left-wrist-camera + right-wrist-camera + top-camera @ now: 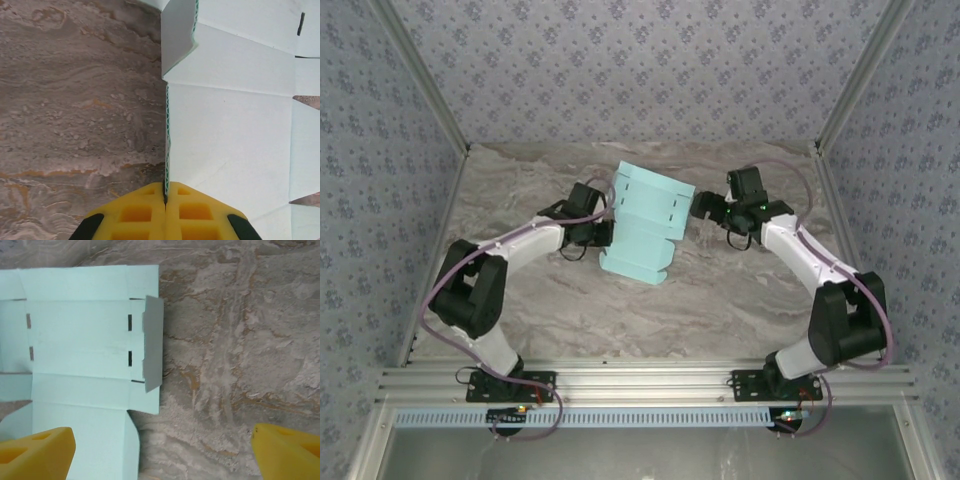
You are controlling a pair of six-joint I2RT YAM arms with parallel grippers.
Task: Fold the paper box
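Observation:
The paper box (646,225) is a pale mint card piece with flaps and slots, lying partly unfolded at the middle of the table, its far part raised. My left gripper (609,224) is at its left edge. In the left wrist view the yellow fingertips (150,210) are shut on the card's thin edge, and the panel (235,135) stretches away to the right. My right gripper (701,206) stands open just off the box's right edge. In the right wrist view the box (80,340) lies at the left, partly under my left yellow finger (35,452), with a small flap (153,342) standing up.
The marble-patterned table (740,300) has bare room to the right of and in front of the box. Patterned walls and aluminium frame posts (850,90) close in the sides and back. A rail (650,385) runs along the near edge.

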